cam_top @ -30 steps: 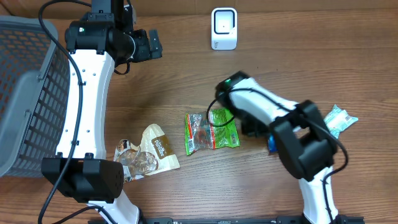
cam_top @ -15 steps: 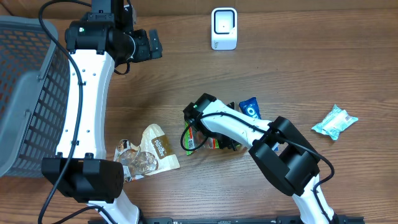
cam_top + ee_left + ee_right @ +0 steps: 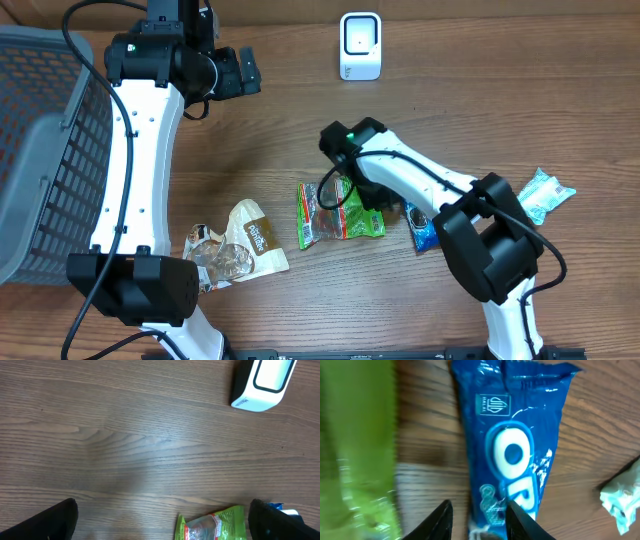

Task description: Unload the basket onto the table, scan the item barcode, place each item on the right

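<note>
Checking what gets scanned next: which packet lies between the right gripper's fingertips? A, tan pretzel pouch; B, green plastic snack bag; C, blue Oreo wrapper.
C: the right wrist view shows the lower end of the blue Oreo wrapper between the fingertips of the right gripper, with the green plastic snack bag off to one side.

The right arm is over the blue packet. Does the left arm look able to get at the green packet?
Probably yes: the left gripper hangs open over bare table, nothing between it and the green packet, though the right arm crowds its far side.
</note>
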Available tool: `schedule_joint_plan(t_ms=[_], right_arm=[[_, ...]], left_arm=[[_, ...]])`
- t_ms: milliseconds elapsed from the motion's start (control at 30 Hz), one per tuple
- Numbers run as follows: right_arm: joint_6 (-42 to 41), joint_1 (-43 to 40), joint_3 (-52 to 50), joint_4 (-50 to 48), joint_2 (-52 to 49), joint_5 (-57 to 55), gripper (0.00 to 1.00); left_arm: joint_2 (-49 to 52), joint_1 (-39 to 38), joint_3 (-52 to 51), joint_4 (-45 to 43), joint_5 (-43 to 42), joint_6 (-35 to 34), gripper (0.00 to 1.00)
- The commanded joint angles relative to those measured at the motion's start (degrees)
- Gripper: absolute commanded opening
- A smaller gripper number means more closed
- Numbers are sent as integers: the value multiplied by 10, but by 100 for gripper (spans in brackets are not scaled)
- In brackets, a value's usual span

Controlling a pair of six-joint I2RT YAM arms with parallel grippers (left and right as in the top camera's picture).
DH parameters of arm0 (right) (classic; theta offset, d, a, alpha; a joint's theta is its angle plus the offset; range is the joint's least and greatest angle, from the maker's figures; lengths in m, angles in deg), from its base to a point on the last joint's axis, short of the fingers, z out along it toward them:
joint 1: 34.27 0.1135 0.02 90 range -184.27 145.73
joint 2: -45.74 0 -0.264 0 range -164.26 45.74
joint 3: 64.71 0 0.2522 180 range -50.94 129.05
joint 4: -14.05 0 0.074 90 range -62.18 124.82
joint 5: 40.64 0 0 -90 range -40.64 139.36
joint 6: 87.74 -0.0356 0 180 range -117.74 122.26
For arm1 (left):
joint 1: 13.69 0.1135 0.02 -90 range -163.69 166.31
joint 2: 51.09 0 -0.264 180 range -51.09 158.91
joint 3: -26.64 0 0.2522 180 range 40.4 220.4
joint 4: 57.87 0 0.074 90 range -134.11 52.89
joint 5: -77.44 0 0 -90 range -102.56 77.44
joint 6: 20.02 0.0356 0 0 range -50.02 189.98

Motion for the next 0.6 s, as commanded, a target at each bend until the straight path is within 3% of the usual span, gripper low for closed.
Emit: schedule_joint_plan(t_ms=[0, 233, 500, 533, 567], right_arm=[[55, -19, -24, -14, 17, -6, 35], [78, -44, -67, -68, 17, -43, 38], [119, -43, -70, -64, 17, -36, 21], [122, -43, -70, -59, 17, -33, 16], [122, -43, -70, -52, 17, -24, 4]], left_arm=[[1, -2, 8, 0, 3, -6, 100], [1, -2, 8, 0, 3, -5, 100], [1, -2, 8, 0, 3, -6, 100], [1, -2, 8, 0, 3, -6, 100], [1, -2, 8, 0, 3, -5, 100]])
